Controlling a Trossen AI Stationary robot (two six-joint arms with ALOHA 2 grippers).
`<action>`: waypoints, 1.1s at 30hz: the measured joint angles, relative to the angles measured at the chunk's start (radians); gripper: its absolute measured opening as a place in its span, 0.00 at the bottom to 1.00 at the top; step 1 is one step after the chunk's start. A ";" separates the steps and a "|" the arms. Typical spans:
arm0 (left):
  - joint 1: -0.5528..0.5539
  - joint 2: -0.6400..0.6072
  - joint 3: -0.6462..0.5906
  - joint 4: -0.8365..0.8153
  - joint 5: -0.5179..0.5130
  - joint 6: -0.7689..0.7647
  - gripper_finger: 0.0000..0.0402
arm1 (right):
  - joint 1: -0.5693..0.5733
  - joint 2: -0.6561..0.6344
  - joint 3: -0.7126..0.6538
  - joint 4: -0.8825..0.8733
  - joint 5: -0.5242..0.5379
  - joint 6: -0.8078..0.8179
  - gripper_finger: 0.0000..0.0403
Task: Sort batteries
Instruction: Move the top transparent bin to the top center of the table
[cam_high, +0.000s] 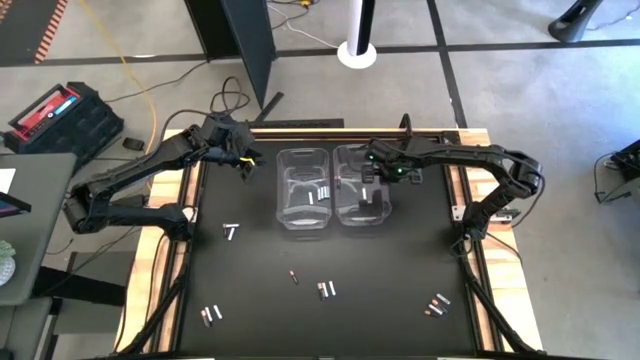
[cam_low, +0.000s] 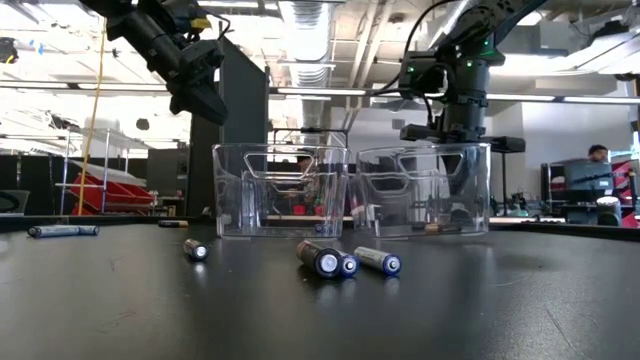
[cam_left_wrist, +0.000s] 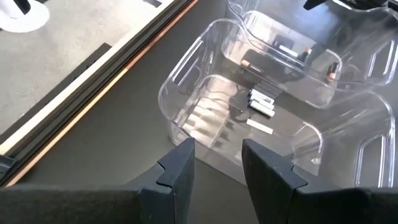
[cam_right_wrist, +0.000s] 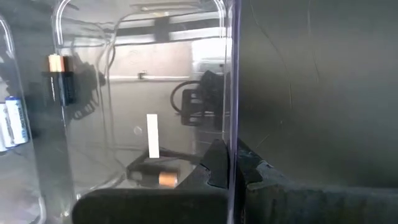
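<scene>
The left clear bin (cam_high: 301, 188) holds silvery batteries (cam_left_wrist: 262, 102); the right bin (cam_high: 362, 185) holds dark, copper-ended ones (cam_right_wrist: 60, 79). The left gripper (cam_high: 243, 163), partly open and empty, hovers beside the left bin. The right gripper (cam_high: 370, 178) has the right bin's side wall between its fingers. Loose batteries (cam_high: 326, 290) lie on the tabletop (cam_high: 400, 280), well apart from both grippers.

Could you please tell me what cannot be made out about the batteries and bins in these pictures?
- High view: the right gripper covers part of the right bin, so its battery count is unclear.
- High view: loose batteries are too small to tell brand or type.
- Low view: the left bin glares, hiding its contents.
- Left wrist view: the frame edge cuts off the right bin.
</scene>
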 joint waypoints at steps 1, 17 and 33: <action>0.000 0.000 0.000 0.000 0.000 0.003 0.32 | 0.002 0.000 0.000 0.000 0.000 0.007 0.01; 0.000 0.000 0.000 0.002 0.000 0.004 0.32 | 0.013 0.000 0.000 0.010 0.000 0.008 0.04; 0.000 0.000 0.000 0.002 0.000 0.004 0.32 | 0.014 0.000 0.000 -0.004 0.000 -0.011 0.10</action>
